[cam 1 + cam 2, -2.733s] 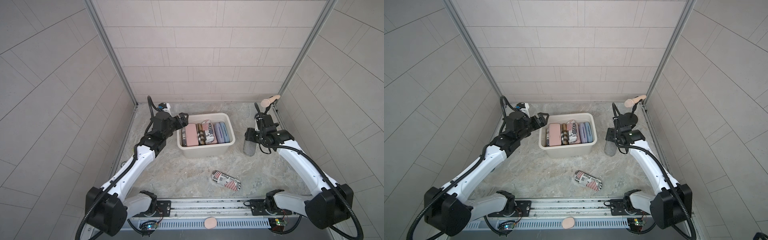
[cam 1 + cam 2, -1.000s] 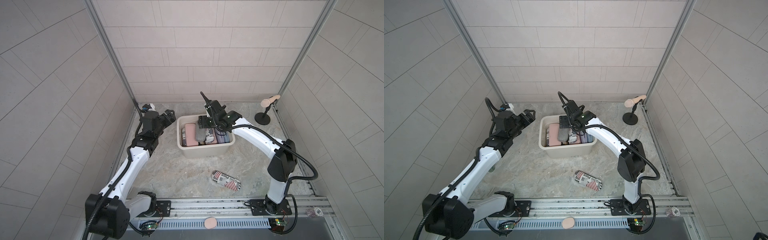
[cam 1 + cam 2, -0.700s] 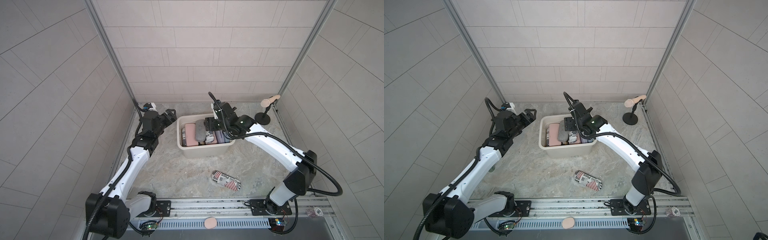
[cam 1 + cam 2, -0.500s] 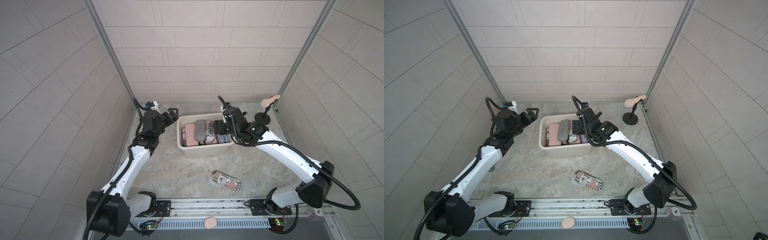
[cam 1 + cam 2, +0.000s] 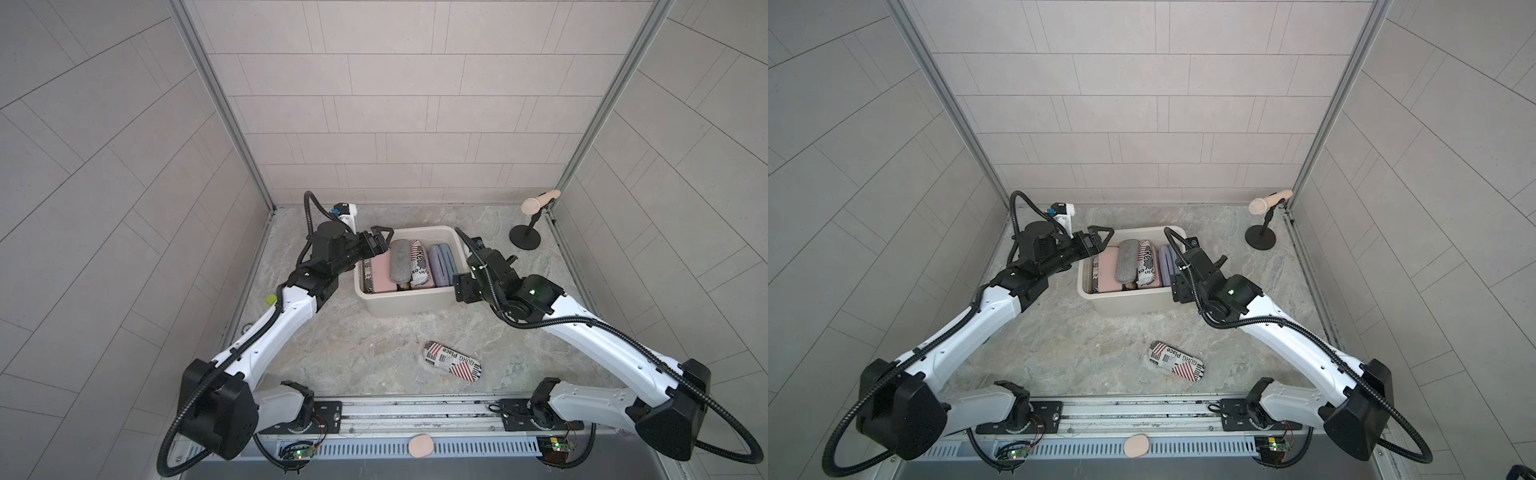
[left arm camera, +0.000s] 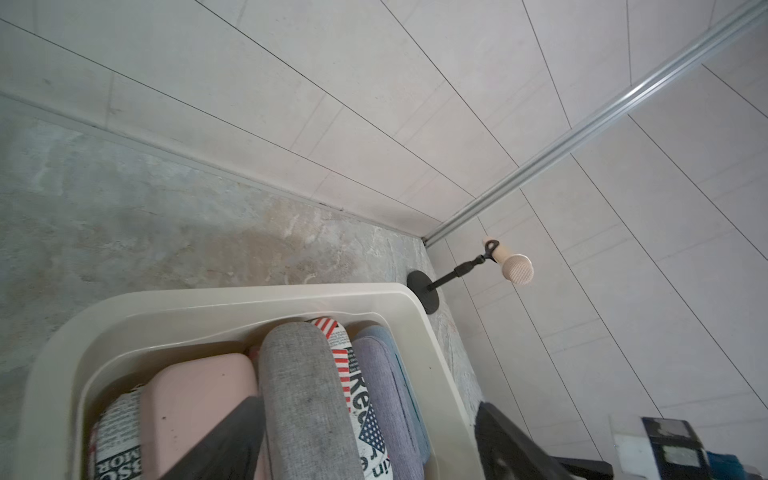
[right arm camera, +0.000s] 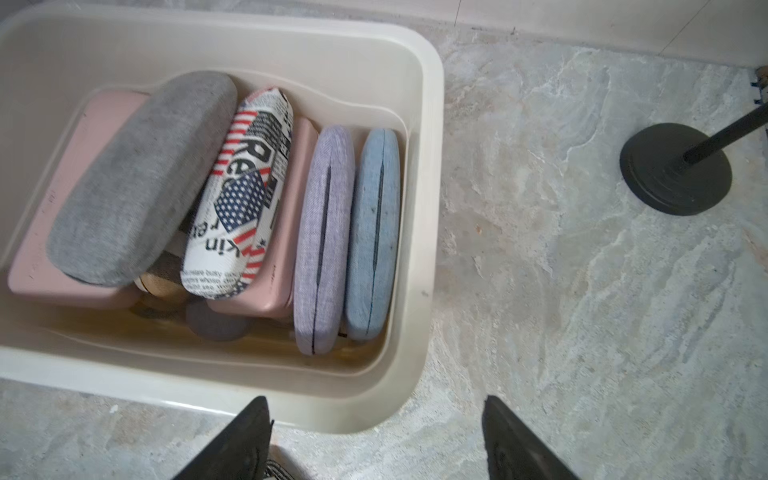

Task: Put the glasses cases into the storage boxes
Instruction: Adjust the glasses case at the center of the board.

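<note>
The cream storage box stands mid-table and holds several glasses cases. A grey case lies on top, over a pink one, beside a flag-print case, a lilac case and a light blue case. Another flag-print case lies on the table in front of the box. My left gripper hangs open above the box's left back corner. My right gripper is open and holds nothing, just outside the box's right front corner.
A black-based microphone stand stands at the back right corner. A small green cube sits by the left wall. Tiled walls close in three sides, and the arms' rail runs along the front edge.
My right gripper has let go of the grey case, which now lies in the box, and has drawn back to the box's right front corner. My left gripper has moved in over the box's left rim.
</note>
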`<state>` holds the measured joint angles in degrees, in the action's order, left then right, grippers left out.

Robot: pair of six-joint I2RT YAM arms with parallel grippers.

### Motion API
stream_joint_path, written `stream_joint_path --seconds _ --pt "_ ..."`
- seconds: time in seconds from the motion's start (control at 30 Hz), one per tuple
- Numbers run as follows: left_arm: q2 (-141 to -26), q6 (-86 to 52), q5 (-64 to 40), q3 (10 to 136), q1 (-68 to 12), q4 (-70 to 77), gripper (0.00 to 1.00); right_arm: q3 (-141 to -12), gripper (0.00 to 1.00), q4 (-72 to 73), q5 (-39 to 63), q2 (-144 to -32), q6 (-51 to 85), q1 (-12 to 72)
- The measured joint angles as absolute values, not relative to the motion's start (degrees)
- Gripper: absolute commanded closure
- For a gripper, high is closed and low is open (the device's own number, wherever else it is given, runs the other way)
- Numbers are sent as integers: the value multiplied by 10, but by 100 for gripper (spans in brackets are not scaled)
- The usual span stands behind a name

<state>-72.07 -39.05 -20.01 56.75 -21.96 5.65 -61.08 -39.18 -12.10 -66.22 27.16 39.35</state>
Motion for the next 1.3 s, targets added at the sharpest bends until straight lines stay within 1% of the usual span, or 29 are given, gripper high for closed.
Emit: stream_joint_path --seconds 0.4,0.53,0.7,0.87,1.03,1.17,1.3 --pt "-751 -388 -239 578 -231 58 14 -497 19 -441 -118 -583 264 407" --pt "-754 -390 -246 578 -233 58 14 -465 19 -443 -114 -578 270 417" --pt "-757 -389 -246 578 -233 58 14 -438 19 -441 -104 -582 272 451" --pt "-757 -387 -238 578 -233 57 14 -433 17 -430 -89 -621 272 489" --pt "-757 -385 -229 578 -233 57 14 -434 14 -400 -61 -685 265 542" --pt "-757 -384 -228 578 -233 57 14 -435 14 -380 -47 -732 255 585" --pt "-757 -382 -227 578 -233 56 13 -436 14 -364 -31 -764 245 604"
